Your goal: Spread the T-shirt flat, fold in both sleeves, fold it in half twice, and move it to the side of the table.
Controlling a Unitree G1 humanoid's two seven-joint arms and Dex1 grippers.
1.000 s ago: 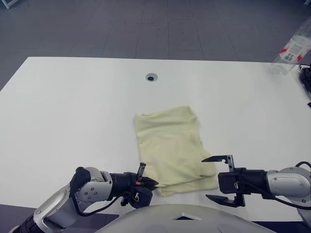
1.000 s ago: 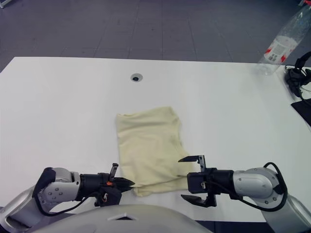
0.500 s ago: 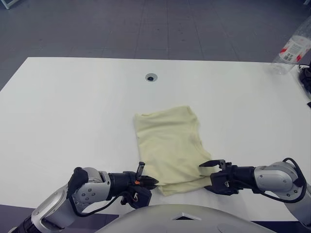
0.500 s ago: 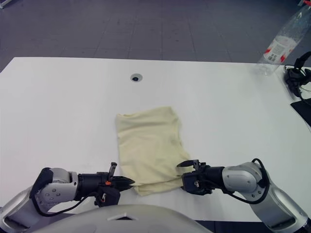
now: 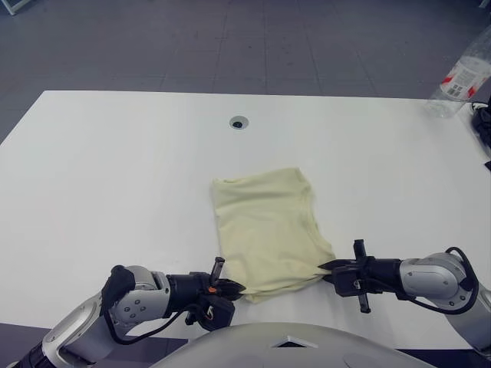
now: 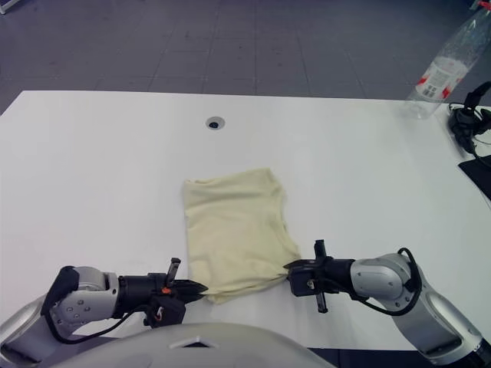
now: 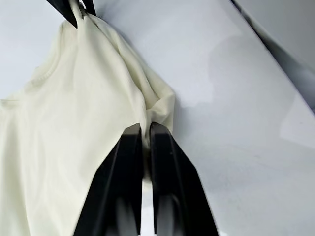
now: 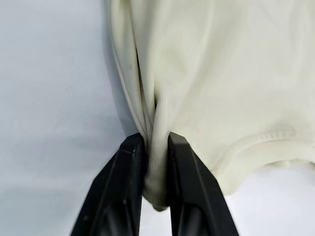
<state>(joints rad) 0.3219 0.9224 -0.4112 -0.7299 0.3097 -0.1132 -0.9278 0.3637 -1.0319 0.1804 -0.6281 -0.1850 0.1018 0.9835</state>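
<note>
The flat white rectangular desk [image 5: 115, 153] carries all items observed. A pale yellow fabric T-shirt [image 5: 265, 226] lies near the middle of the desk, somewhat toward the near edge. It is folded into a narrow upright rectangle with no sleeve lying outside its outline. Its ribbed neckline lies along the right side. The number of layers cannot be counted with confidence; at least two appear at the near hem.

Both near corners of the garment are gripped. The left end effector [image 5: 239, 289] sits at the near left corner, its black fingers pressed together on a bunched fold of cloth, as the left wrist view confirms [image 7: 145, 130]. The right end effector [image 5: 326, 267] sits at the near right corner, pinching a gathered pleat of the T-shirt between its two fingers [image 8: 151, 140]. The near edge of the fabric is drawn into creases between the two grips.

A clear plastic bottle with a red and white label [image 5: 460, 77] stands upright at the far right corner. Black cables [image 6: 464, 119] lie at the right edge, near the bottle. A small round grey cable port [image 5: 239, 122] is set into the desk beyond the T-shirt, well apart from it.
</note>
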